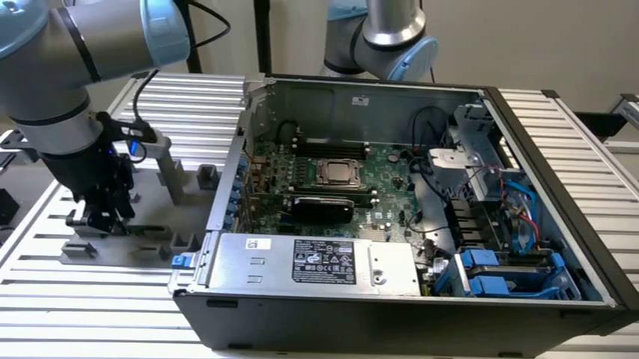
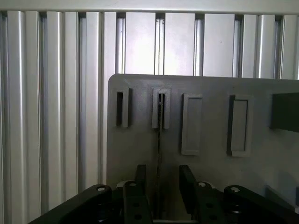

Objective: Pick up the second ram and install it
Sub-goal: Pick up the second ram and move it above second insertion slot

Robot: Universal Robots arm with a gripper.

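In the wrist view the second ram (image 2: 159, 149) is seen edge-on as a thin dark strip. It stands upright in a slotted post of the grey holder plate (image 2: 135, 154). My gripper (image 2: 163, 170) is open, one black finger on each side of the stick with a gap to both. In the exterior view the gripper (image 1: 105, 218) hangs low over the grey holder (image 1: 110, 252) at that view's left, beside the open computer case (image 1: 399, 299). A sliver of green board (image 1: 150, 227) shows in the holder next to the fingers.
The case holds the green motherboard (image 1: 375, 168) with long black slots (image 1: 330, 142) near its back wall, a power supply (image 1: 310, 262) in front and blue-tabbed drive bays (image 1: 499, 273). Grey posts (image 1: 170, 168) rise from the holder. A second arm (image 1: 384, 37) stands behind the case.
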